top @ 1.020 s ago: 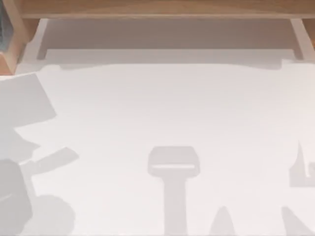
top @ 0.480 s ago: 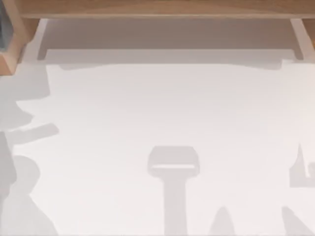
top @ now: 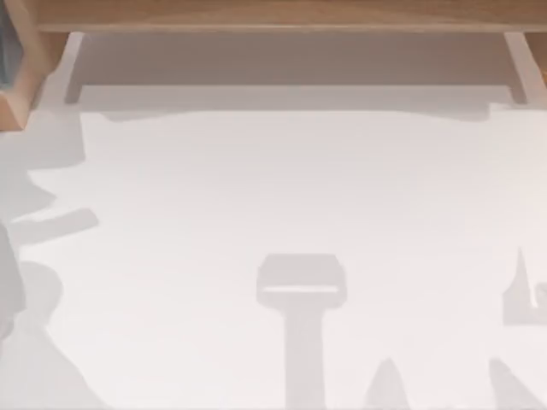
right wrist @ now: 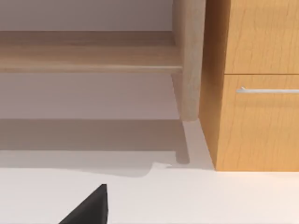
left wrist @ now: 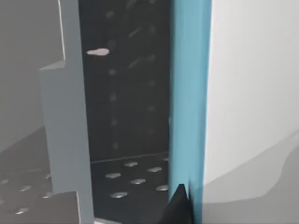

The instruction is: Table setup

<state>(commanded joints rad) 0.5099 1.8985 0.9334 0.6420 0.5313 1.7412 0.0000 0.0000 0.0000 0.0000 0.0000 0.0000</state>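
– So, where is the table [top: 282, 188]?

– From above it spreads across nearly the whole view, white, flat and bare. Its far edge runs under a long wooden shelf [top: 282, 15]. Grey shadows lie on it: a T-shaped shadow [top: 301, 290] near the middle of the near side, ragged shadows [top: 34, 256] along the left side, and smaller pointed ones at the near right.

– And the left gripper [left wrist: 180, 207]?

– Its own wrist camera catches a dark pointed tip of it, low in the picture. The tip sits against a tall blue strip [left wrist: 189, 93]. A white panel [left wrist: 252, 84] lies along one side of the strip, and a dark floor with pale oval dots [left wrist: 133, 175] along the other. A grey post [left wrist: 65, 126] stands beside that floor. Whether this pincer is spread or pressed together, I cannot tell.

– The right gripper [right wrist: 91, 207]?

– It shows as a dark wedge above the white tabletop, seen from its own wrist camera. Beyond it stand a flat wooden upright [right wrist: 189, 60] and, just beside that, a wooden cabinet [right wrist: 257, 121] with a slim metal handle [right wrist: 267, 90]. Spread or pressed together, I cannot tell for this one either.

– Is either holding anything?

– Nothing can be seen at either tip.
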